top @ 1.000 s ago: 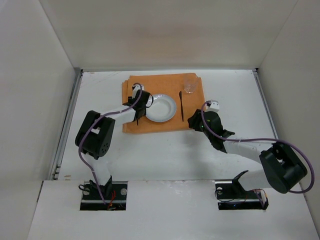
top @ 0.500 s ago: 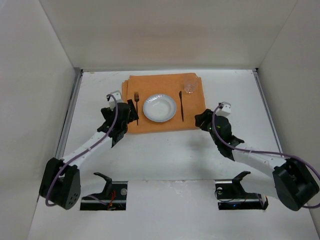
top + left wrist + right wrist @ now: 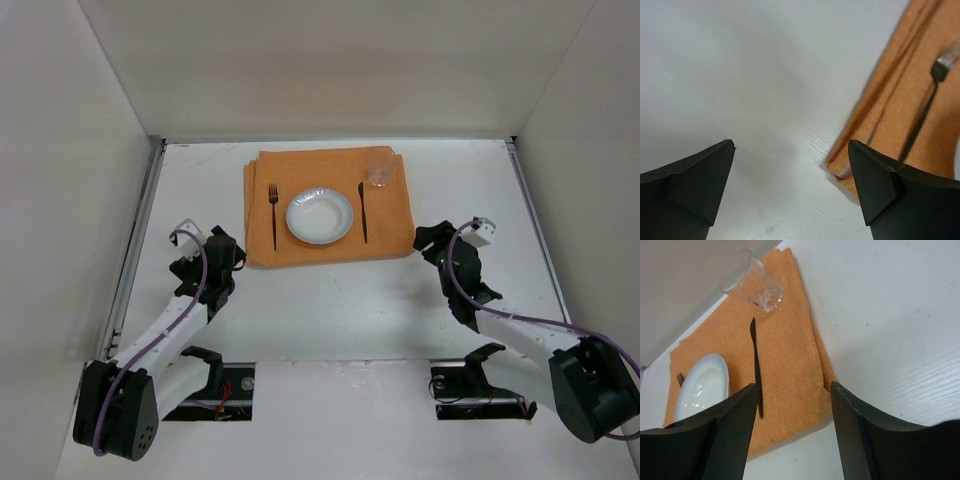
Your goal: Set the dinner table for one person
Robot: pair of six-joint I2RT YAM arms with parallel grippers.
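On the white dinner table [image 3: 330, 300] an orange placemat [image 3: 385, 215] holds a white plate [image 3: 319, 216], with a dark fork [image 3: 273, 210] left of it, a dark knife [image 3: 363, 212] right of it and a clear glass [image 3: 379, 170] at the far right corner. My left gripper [image 3: 232, 252] hovers open and empty over bare table off the mat's near left corner; its wrist view shows the gripper [image 3: 791, 150], the mat [image 3: 895, 100] and the fork [image 3: 925, 110]. My right gripper [image 3: 432, 240] is open and empty off the mat's near right corner; the right wrist view shows the gripper [image 3: 794, 387], the knife [image 3: 756, 365], the plate [image 3: 702, 385] and the glass [image 3: 755, 282].
White walls [image 3: 90, 150] close the table on the left, back and right. A metal rail [image 3: 135, 250] runs along the left edge. Both arm bases [image 3: 205, 385] sit at the near edge.
Both arms pulled back from the placemat to either side. The left gripper opened and left the fork lying on the mat. The right jaws spread wider.
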